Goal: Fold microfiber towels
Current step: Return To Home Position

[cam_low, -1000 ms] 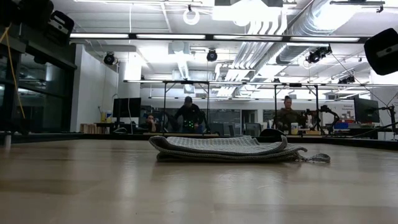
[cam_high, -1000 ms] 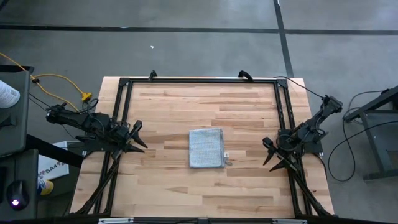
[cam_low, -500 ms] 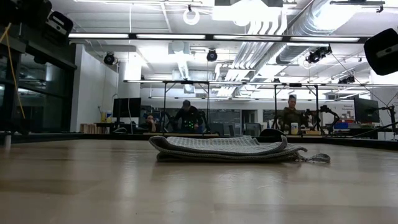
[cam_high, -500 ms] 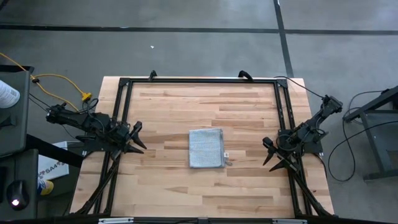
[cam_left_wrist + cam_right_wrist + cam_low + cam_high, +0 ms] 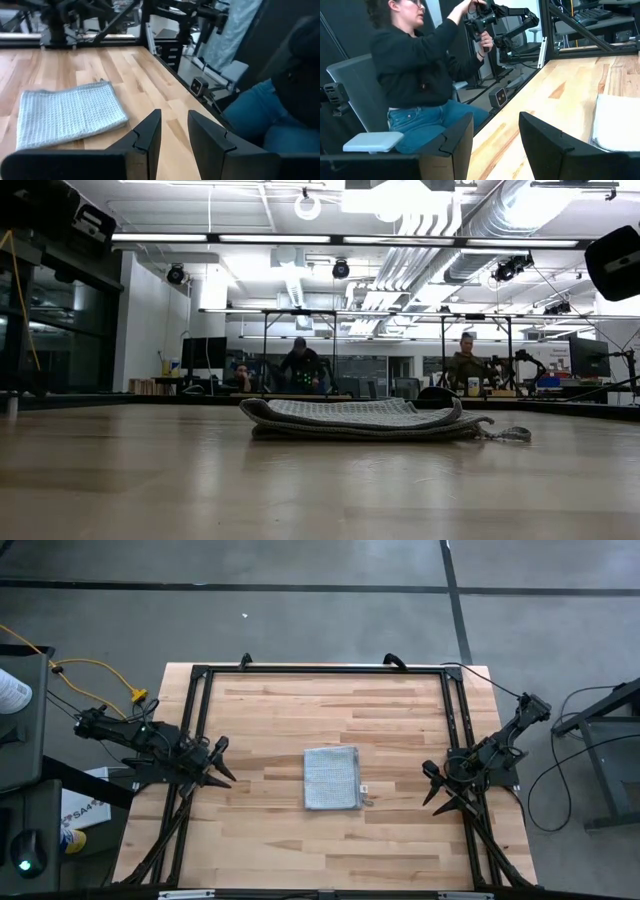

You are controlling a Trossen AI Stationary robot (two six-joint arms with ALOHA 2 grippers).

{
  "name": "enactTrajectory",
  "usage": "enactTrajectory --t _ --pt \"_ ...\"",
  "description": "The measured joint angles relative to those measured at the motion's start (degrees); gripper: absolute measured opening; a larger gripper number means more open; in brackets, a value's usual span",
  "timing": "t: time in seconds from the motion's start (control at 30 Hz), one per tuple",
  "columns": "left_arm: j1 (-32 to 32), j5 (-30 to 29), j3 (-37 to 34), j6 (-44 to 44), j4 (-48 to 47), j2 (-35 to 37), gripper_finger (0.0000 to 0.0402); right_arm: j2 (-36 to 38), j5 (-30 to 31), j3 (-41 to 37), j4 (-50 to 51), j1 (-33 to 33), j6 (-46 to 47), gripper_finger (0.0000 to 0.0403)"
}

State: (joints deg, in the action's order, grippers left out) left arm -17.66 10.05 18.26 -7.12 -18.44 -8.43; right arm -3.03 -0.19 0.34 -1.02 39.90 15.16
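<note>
The light grey-blue microfiber towel (image 5: 331, 778) lies folded into a small rectangle near the middle of the wooden table, flat on its underside, with a small white tag (image 5: 364, 788) at its right edge. It also shows in the low view as a flat stack of layers (image 5: 365, 418) and in both wrist views (image 5: 67, 112) (image 5: 617, 122). My left gripper (image 5: 224, 762) hovers at the table's left side, open, pointing toward the towel with nothing between its fingers (image 5: 174, 117). My right gripper (image 5: 430, 787) hovers at the right side, open and holding nothing (image 5: 495, 117).
A black metal frame (image 5: 320, 670) runs along the table's far, left and right sides. A person (image 5: 415, 65) sits just off the table's near edge, handling another arm rig. Bare wood (image 5: 330, 710) lies all around the towel.
</note>
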Motion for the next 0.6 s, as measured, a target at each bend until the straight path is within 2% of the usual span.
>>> enactTrajectory --t 0.27,0.4,0.6 --pt "0.0 8.0 -4.1 5.3 4.5 3.4 0.0097 0.0 0.0 0.0 0.0 0.0 0.0 0.0153" --pt "0.0 8.6 -9.3 5.1 7.3 8.2 0.0097 0.0 0.0 0.0 0.0 0.0 0.0 0.0153" --pt "0.0 8.6 -11.8 5.8 12.7 8.1 0.0097 0.0 0.0 0.0 0.0 0.0 0.0 0.0153"
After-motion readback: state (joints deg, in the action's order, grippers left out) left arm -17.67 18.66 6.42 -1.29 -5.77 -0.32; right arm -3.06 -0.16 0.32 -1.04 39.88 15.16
